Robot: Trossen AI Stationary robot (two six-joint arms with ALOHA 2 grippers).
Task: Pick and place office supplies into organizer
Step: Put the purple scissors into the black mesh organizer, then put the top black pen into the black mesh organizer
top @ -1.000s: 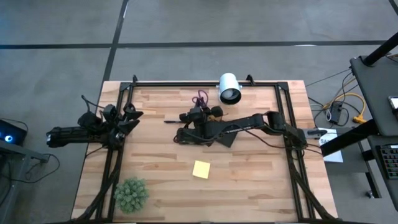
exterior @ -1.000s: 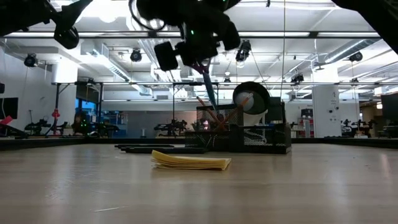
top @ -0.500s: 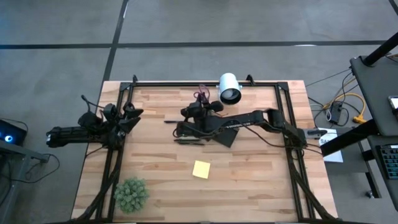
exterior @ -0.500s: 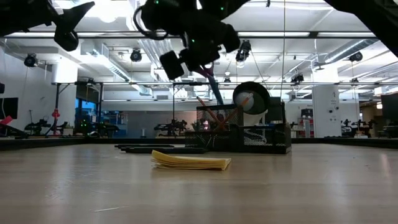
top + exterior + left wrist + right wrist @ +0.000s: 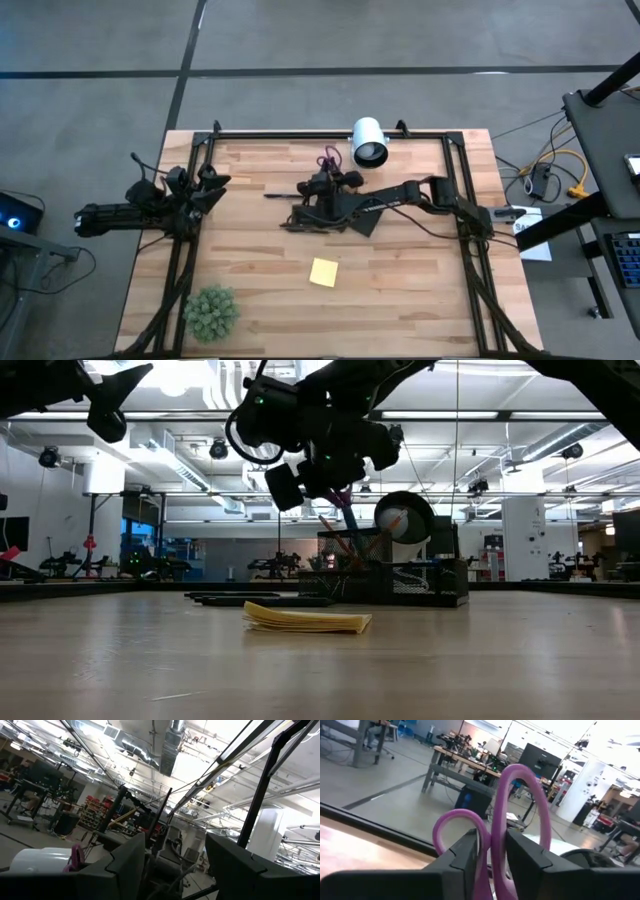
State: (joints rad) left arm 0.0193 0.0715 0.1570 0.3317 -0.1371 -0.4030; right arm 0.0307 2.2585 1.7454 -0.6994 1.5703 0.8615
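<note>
Right hand [image 5: 318, 188] poised over the organizer [image 5: 385, 572], a black wire-mesh caddy near the desk's [image 5: 400, 300] far edge, just beside the white cylindrical lamp [image 5: 368, 142]. The fingers [image 5: 470, 855] flank the neck of the purple-handled scissors [image 5: 512, 815], whose smooth plastic loops rise above them; the blades point down toward the caddy. The fingers sit close on either side, but whether they pinch the neck or have begun to let go cannot be told.

Left hand [image 5: 175, 865] waits spread and empty, well apart from the organizer at the desk's left side.

Other supplies: a square yellow sticky-note pad [image 5: 323, 271], soft-edged paper, lies flat on the pale wood planks on the near side of the organizer; a slim black pen [image 5: 283, 195] lies near the organizer; an orange pencil [image 5: 335, 532] leans inside it. A fuzzy green plant ball [image 5: 210, 312] sits at the near-left corner.

Risks, as judged: the scissors appear tilted, so released before the tips are inside a compartment they could catch the mesh rim and topple out, or lever against the leaning pencil. The light caddy could shift if the hand presses its wall.
</note>
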